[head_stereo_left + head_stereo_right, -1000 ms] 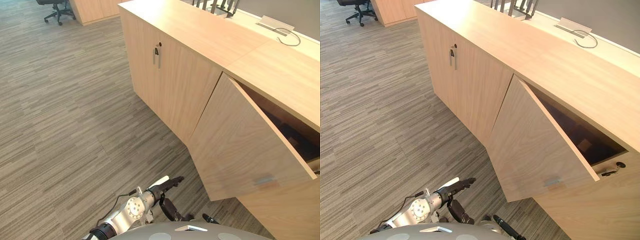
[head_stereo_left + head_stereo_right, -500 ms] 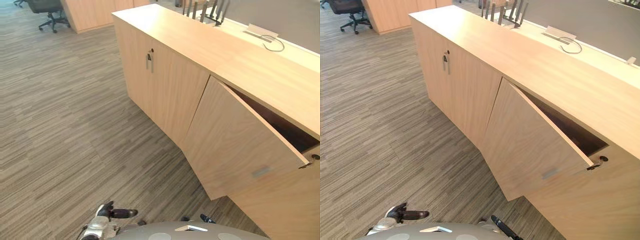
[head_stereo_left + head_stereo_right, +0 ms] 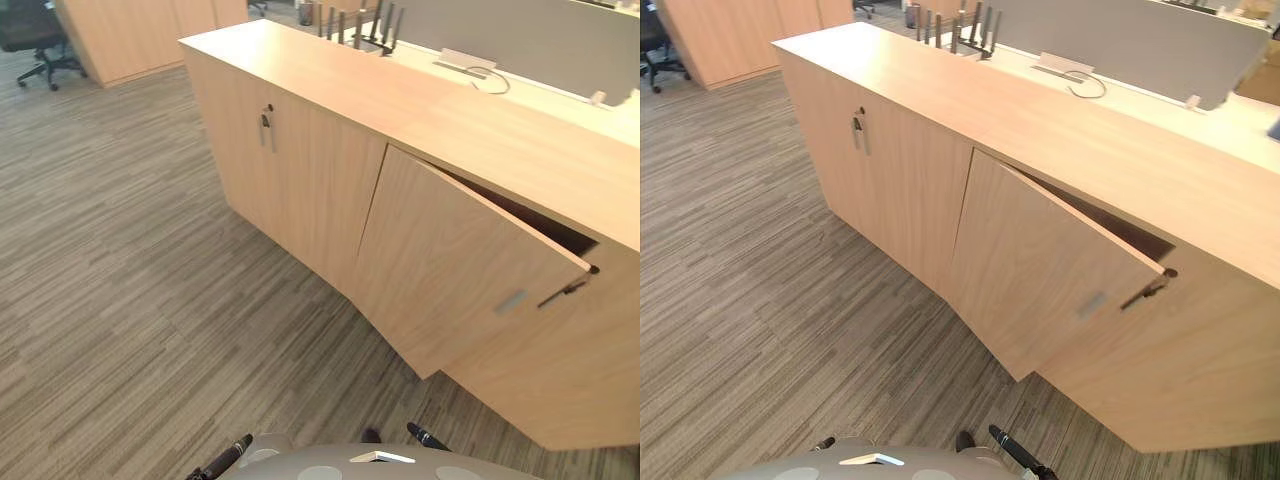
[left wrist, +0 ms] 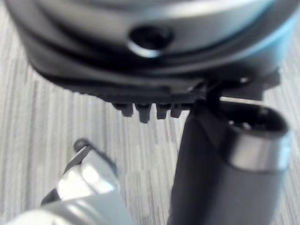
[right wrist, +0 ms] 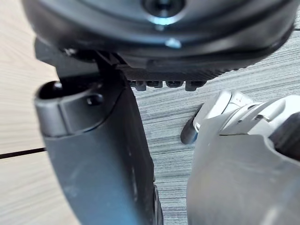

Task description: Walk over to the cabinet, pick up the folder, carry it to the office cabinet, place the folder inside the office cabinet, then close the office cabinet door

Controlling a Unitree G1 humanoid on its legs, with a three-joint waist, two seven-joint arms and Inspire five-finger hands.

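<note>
Folder first: I can't tell where it is, since the slot behind the door (image 3: 450, 270) is too dark to read. That door hangs ajar on the cabinet (image 3: 300, 170), its left edge against the front and its right edge swung out toward the robot. A small grey handle (image 3: 511, 300) sits near the free edge, and a key (image 3: 565, 291) pokes out just beside it. Left of it, the other doors are shut. Down low, the left hand (image 4: 140, 70) hangs over the carpet (image 3: 120, 280), fingers loose, holding nothing. The right hand (image 5: 154, 42) is the same, relaxed and empty, close to the cabinet front. Behind the cabinet runs a table (image 3: 560, 95), and a chair (image 3: 30, 35) stands far off.
</note>
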